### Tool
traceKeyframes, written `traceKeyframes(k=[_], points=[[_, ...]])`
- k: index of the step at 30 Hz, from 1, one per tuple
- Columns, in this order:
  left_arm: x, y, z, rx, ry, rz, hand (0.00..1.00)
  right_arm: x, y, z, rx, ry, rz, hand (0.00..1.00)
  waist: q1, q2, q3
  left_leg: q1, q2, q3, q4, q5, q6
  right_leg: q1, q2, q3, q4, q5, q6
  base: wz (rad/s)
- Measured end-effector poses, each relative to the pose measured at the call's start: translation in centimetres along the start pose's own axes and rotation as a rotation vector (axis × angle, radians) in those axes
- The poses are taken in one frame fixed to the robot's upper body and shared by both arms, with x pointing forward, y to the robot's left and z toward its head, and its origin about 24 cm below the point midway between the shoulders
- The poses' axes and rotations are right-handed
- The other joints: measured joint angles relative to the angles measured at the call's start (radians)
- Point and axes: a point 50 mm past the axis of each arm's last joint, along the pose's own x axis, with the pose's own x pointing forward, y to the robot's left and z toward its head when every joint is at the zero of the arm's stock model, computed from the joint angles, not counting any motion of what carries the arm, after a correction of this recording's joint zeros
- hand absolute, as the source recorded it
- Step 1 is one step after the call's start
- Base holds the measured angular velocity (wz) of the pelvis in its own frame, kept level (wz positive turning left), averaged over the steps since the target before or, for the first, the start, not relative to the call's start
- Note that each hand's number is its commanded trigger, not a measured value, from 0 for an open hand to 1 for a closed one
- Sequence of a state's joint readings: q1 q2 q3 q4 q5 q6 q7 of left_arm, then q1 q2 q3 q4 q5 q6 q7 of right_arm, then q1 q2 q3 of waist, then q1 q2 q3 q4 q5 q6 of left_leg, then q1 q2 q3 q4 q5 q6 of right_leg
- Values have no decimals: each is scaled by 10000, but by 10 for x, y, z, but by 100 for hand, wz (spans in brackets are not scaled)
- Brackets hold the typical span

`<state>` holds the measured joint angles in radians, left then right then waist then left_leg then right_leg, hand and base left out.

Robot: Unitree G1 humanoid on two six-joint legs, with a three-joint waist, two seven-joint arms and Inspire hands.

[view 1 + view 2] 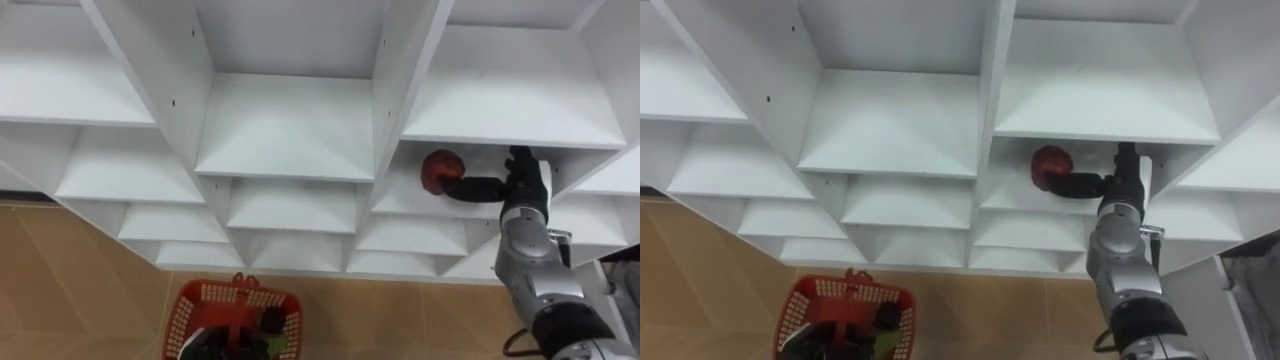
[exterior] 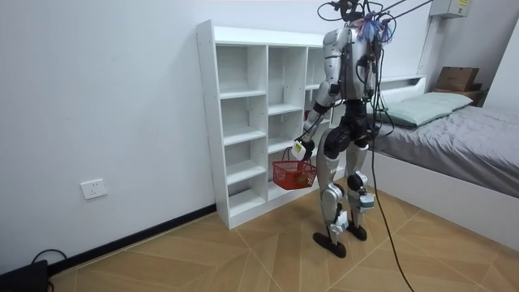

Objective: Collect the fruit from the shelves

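Observation:
A red apple (image 1: 438, 168) (image 1: 1048, 163) lies in a compartment on the right side of the white shelf unit (image 1: 288, 130) (image 2: 243, 122). My right hand (image 1: 512, 182) (image 1: 1120, 180) reaches into that compartment, its fingers stretched out straight to the apple's lower right side and touching it, not closed round it. Low in front of me hangs a red plastic basket (image 1: 200, 305) (image 1: 805, 305) (image 2: 293, 173) with dark and green things inside. In the room view my left hand (image 2: 302, 148) holds the basket's handle at hip height. I stand upright facing the shelves.
The shelf unit's other compartments show bare white boards. Its upright dividers (image 1: 395, 90) flank the right arm. A bed (image 2: 462, 134) stands at the room view's right, close behind me. Wooden floor (image 2: 203, 259) lies around my feet.

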<state>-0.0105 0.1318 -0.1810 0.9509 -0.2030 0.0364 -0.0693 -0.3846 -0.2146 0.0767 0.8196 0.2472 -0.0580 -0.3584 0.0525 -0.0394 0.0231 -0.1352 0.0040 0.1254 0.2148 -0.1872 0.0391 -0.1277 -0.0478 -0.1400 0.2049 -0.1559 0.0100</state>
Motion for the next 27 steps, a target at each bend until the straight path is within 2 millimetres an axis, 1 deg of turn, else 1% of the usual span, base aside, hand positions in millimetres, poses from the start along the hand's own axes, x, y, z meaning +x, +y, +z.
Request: traceKeyframes(k=[6, 12, 19, 21, 27], points=[[1, 1, 3, 34, -71, -4, 100, 0, 0, -1, -36, 66, -8, 0, 140, -37, -12, -156, -5, -7, 2, 21, 5, -145, -10, -29, 20, 0, -1, 1], [1, 1, 0, 36, 54, -50, 100, 1, -2, -6, -369, 232, -6, 0, 138, -56, -11, -311, -4, -35, 20, 46, 4, -345, -22, -105, 144, 2, -4, 1], [2, -1, -5, 214, 417, -257, 100, 7, 0, -2, -472, 389, 2, 0, 348, -154, 61, -417, -2, -39, 81, 53, -1, -424, -32, -171, 161, 6, -10, 1], [2, -1, -5, 228, 437, -289, 100, 8, 2, 2, -456, 313, 74, 0, 363, -156, 68, -490, -3, -61, 94, 55, 2, -487, -38, -204, 161, 14, -23, 5], [3, -2, -2, 522, 409, -374, 100, 7, 5, 0, -723, 343, 343, 0, 399, -150, 82, -642, -7, -224, 178, 59, 0, -529, -53, -387, 163, 15, -24, 7]])
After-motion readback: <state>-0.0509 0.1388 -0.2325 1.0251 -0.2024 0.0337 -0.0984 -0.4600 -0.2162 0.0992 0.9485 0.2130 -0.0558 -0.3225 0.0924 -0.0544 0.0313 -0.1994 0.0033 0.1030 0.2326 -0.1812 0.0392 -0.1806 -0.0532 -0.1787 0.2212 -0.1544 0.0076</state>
